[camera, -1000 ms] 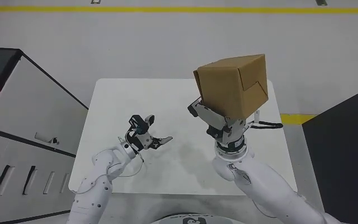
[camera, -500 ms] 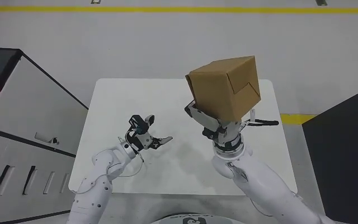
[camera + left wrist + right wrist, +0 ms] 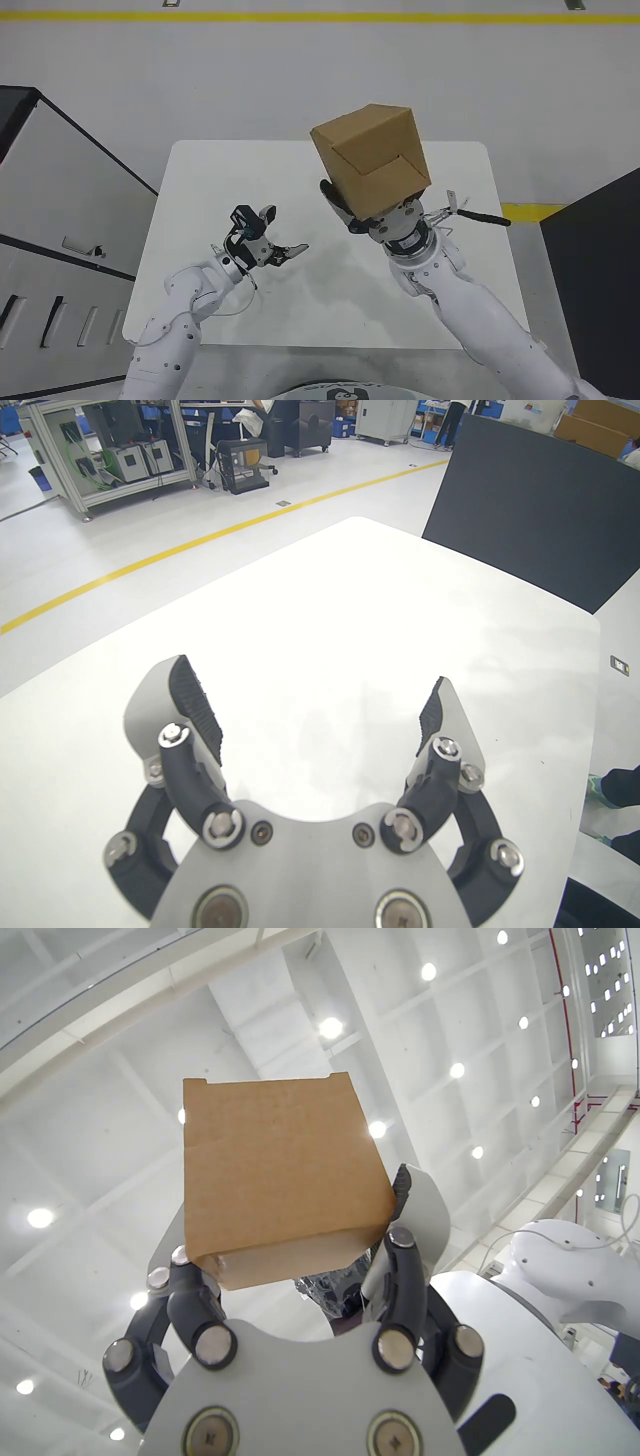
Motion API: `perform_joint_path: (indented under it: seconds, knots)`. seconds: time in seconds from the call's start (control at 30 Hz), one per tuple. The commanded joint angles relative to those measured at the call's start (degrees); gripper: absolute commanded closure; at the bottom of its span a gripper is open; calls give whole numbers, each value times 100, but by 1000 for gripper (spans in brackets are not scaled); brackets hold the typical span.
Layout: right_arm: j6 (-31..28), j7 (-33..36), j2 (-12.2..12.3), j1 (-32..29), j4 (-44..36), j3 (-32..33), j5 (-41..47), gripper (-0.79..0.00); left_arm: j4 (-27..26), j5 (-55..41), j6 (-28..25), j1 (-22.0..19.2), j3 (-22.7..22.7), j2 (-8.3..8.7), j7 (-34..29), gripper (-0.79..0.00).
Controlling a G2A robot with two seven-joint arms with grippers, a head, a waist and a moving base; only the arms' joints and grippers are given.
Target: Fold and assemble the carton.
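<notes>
1. The carton [image 3: 370,160], a brown box already squared into a cube, hangs in the air above the far right part of the table [image 3: 200,190]. Its top face shows interlocked flaps that look closed.
2. The right gripper [image 3: 385,215] is clamped on its lower end from beneath, a finger on either side.
3. Over the last second the right arm has swung the carton from above the table's right edge toward the middle, turning it as it goes.
4. The left gripper [image 3: 310,700] has kept still low over the table's near left part, jaws wide apart and empty, well apart from the carton.
5. Judgement: the fold seems mostly done, and the carton is probably being turned by the right arm alone.
</notes>
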Motion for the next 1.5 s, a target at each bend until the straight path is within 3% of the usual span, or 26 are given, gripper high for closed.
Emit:
perform_joint_path:
  seconds: [0.0,0.07,0.27,0.57,0.87,0.9,1.47]
  knots:
    - [1,0,0,0,0,0,-1,0,0,0,0,0,0,0,0,-785]
    - [107,-76,3,-4,-17,-11,-138,0,0,0,0,0,0,0,0,-785]
    - [3,-240,84,70,-114,495,-1785,0,0,0,0,0,0,0,0,-785]
    - [-681,354,76,113,-201,876,-2776,0,0,0,0,0,0,0,0,-785]
    - [-691,365,72,115,-209,896,-2836,0,0,0,0,0,0,0,0,-785]
    - [-632,345,92,164,-231,971,-3258,0,0,0,0,0,0,0,0,-785]
    - [-399,-1215,238,-36,-1396,2185,-6657,0,0,0,0,0,0,0,0,-785]
